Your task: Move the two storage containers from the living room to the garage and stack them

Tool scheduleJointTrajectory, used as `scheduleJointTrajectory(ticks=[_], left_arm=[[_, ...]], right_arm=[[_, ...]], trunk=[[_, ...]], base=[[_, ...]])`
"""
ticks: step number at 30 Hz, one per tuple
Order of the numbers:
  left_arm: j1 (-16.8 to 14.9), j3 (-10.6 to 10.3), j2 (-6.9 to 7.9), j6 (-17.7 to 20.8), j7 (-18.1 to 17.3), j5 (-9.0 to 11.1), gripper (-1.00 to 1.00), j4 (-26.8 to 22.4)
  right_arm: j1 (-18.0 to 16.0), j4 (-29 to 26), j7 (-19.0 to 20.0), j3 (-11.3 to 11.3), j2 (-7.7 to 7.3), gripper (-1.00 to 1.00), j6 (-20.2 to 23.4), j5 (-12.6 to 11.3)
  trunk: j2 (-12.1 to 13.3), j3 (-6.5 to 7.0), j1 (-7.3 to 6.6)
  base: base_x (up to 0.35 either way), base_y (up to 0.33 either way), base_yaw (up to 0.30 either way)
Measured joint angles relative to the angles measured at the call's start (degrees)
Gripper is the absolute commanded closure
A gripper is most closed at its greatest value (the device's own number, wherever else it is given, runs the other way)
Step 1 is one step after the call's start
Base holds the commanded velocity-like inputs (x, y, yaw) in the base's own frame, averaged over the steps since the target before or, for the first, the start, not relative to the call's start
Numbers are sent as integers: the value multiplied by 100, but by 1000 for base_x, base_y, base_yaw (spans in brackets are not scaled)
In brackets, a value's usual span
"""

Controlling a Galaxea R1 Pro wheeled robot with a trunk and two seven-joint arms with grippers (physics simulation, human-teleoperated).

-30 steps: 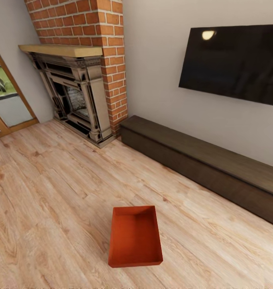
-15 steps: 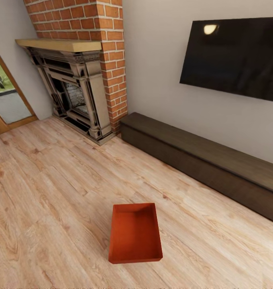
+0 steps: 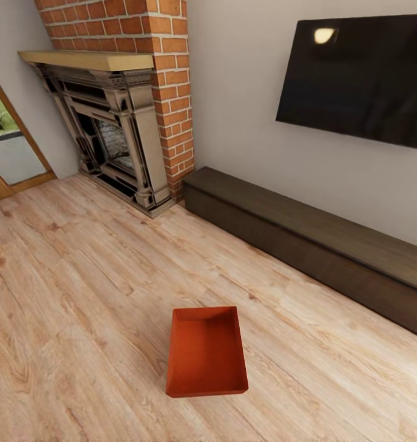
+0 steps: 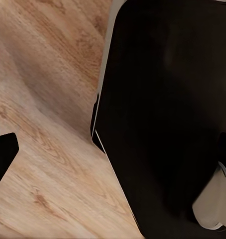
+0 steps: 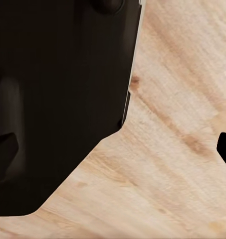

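Note:
One orange-red storage container (image 3: 206, 353) sits open-side up and empty on the light wood planks of the living room (image 3: 80, 294), low in the middle of the head view. The garage is out of view. In the left wrist view my left gripper (image 4: 113, 159) hangs open beside the robot's black base, one dark fingertip (image 4: 3, 159) over the wood. In the right wrist view my right gripper (image 5: 113, 149) is also open, a dark fingertip (image 5: 225, 149) at the frame's edge. Neither holds anything.
A red brick fireplace (image 3: 119, 141) stands at the back left. A long dark low bench (image 3: 306, 245) runs along the wall under a black TV (image 3: 362, 80). A glass door (image 3: 6, 147) is at the far left.
The whole head view has shifted as the camera moved closer; the container sits slightly higher in frame. The container itself has not moved on the floor.

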Motion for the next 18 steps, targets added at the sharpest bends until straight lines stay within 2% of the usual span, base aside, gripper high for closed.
scheduleJointTrajectory(ticks=[18], left_arm=[[0,0,0,0,0,0,-100,1]], right_arm=[[0,0,-16,0,0,-100,0,-3]], trunk=[[0,-166,0]], base=[[0,0,0]])
